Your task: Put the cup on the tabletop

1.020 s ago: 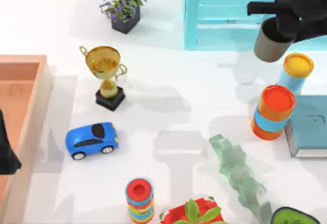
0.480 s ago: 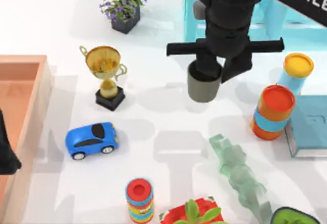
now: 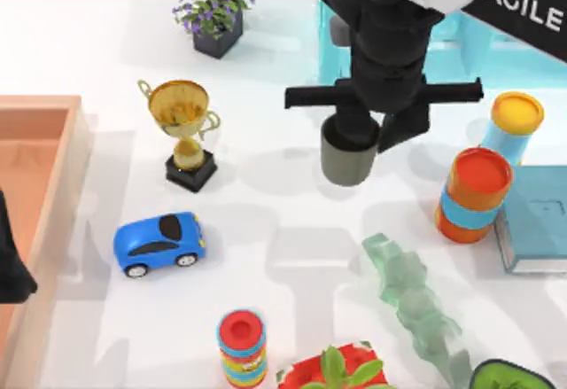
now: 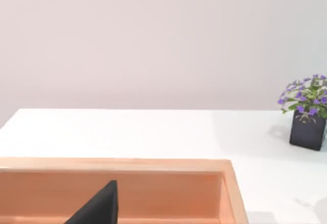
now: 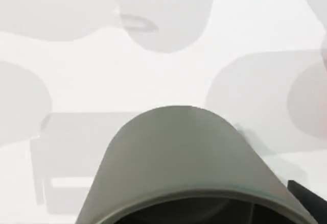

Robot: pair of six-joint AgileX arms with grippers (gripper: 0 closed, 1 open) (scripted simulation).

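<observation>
Right claw grips the small matte grey-green tapered cup above the glossy white counter, apparently mid-placement; next likely calls for lowering it upright, then releasing.

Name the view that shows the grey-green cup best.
The top view: the cup hangs whole in the right gripper over the tabletop, between trophy and orange canister. The right wrist view gives its wall and rim close up.
</observation>
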